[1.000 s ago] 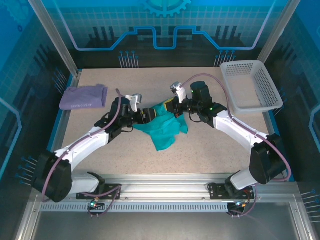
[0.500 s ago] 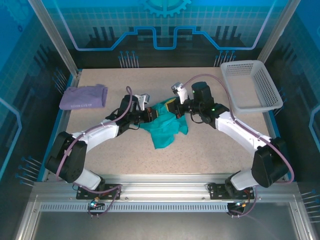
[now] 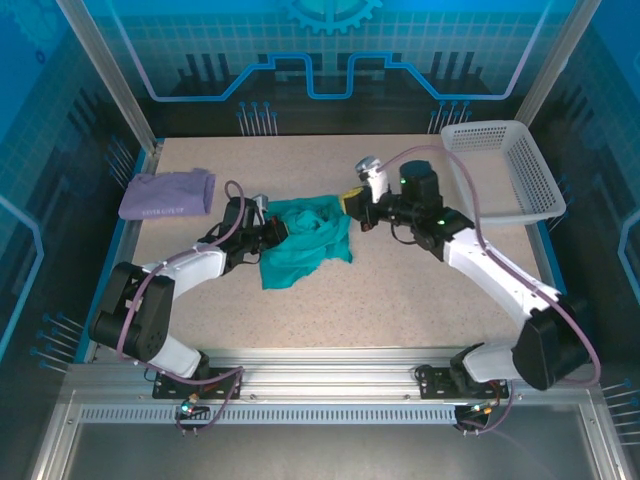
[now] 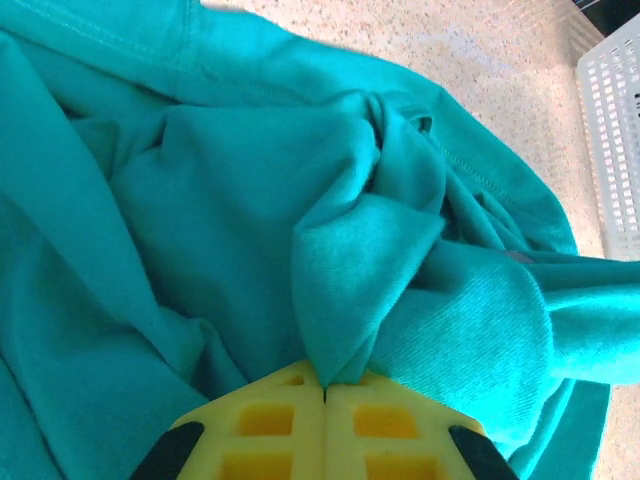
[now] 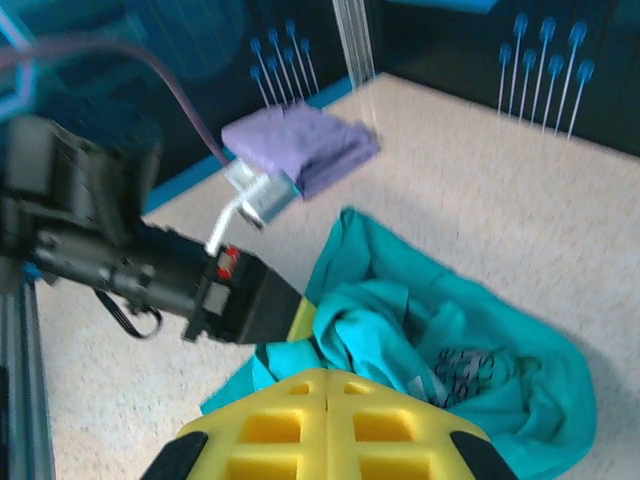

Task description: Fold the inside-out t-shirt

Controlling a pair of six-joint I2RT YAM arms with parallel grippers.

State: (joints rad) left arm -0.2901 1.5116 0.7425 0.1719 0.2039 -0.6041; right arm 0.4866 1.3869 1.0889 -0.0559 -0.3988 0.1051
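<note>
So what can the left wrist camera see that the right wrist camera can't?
Left wrist camera: the left pincer shut on a fold of the t-shirt, plus a bit of the white basket. Right wrist camera: the purple cloth, the left arm stretched toward the t-shirt, and the closed right pincer beside it; I can't tell if it pinches any cloth. Both: the crumpled teal t-shirt lying on the speckled table.
</note>
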